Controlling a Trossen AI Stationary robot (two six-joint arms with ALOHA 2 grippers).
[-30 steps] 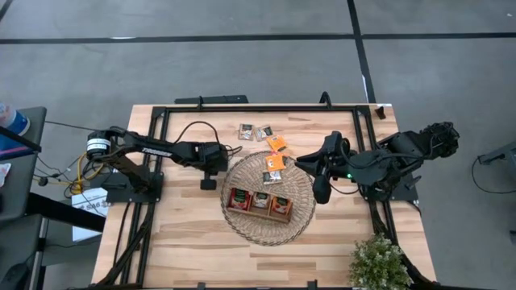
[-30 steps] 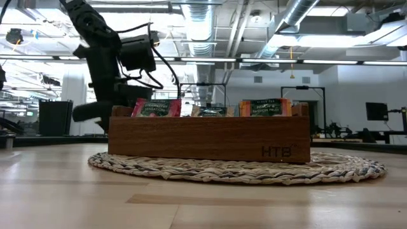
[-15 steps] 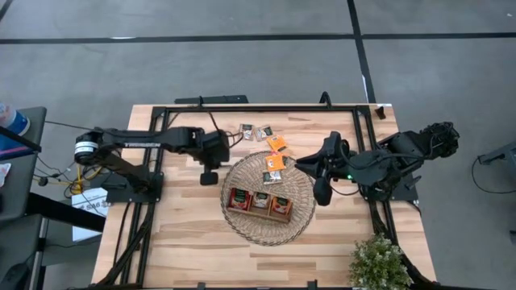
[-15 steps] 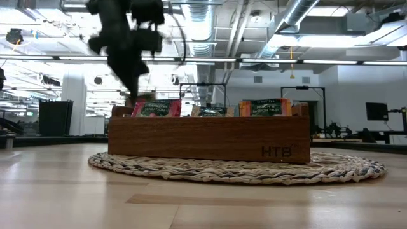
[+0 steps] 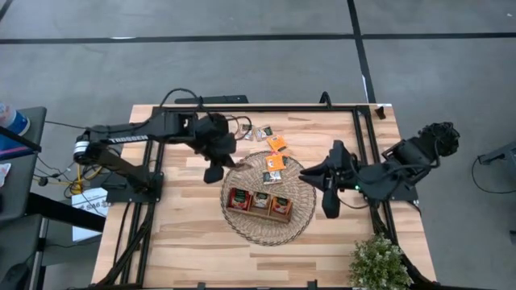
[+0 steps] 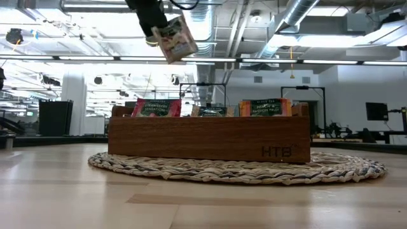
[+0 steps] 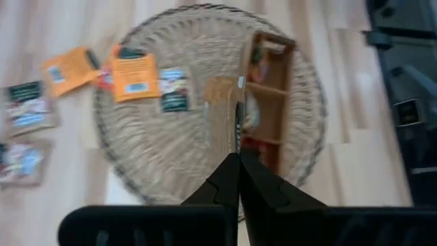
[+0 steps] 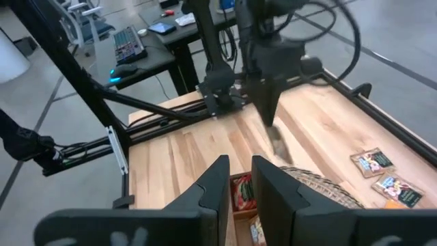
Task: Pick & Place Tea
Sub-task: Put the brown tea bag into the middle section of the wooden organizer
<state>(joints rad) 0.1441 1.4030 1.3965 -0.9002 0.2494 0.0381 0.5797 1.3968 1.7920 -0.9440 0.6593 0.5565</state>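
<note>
"HTB" is burned into the wooden tray (image 6: 210, 138) front; the sachet labels in it are too small to read. The left gripper (image 6: 158, 28) pinches a pale tea sachet (image 6: 174, 40) (tilted, print unreadable) above the woven wicker mat (image 5: 242, 179). More sachets (image 5: 255, 132) lie on the table. The right gripper (image 5: 329, 203) waits beside the mat, fingers nearly together, empty.

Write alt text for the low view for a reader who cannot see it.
A tea sachet hangs in the air, pinched by the left gripper, above a brown wooden tray. The tray stands on a round wicker mat on the wooden table and holds upright sachets, red at one end, orange at the other.
</note>
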